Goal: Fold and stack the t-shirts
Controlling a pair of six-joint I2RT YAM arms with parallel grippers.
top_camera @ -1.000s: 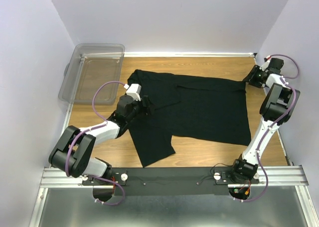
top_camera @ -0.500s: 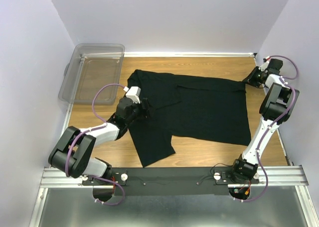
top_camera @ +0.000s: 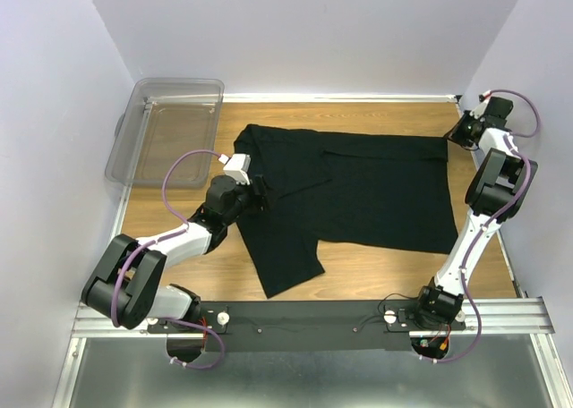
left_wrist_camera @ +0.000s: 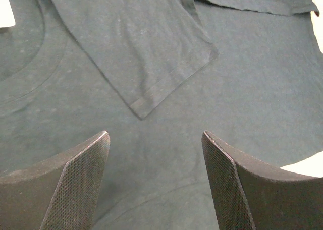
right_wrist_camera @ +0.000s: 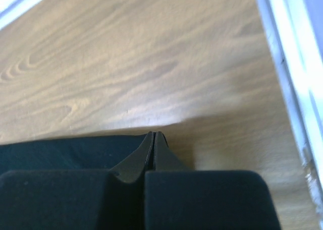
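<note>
Clearly one t-shirt is in play. It lies spread flat on the wooden surface, neck toward the left and hem toward the right, with one sleeve turned in over the chest. The right pincer sits at the far right corner of the hem, its tips pressed together and the black cloth edge running right up to them. I judge it has nipped that corner so the body can be drawn taut or carried across for a fold. The left pincer hangs just above the cloth near the collar, spread wide and holding nothing, probably poised to take the shoulder end so both ends lift together. A white neck label shows at the edge of its view. The clear bin sits apart at the far left corner, out of the way of the fold.
</note>
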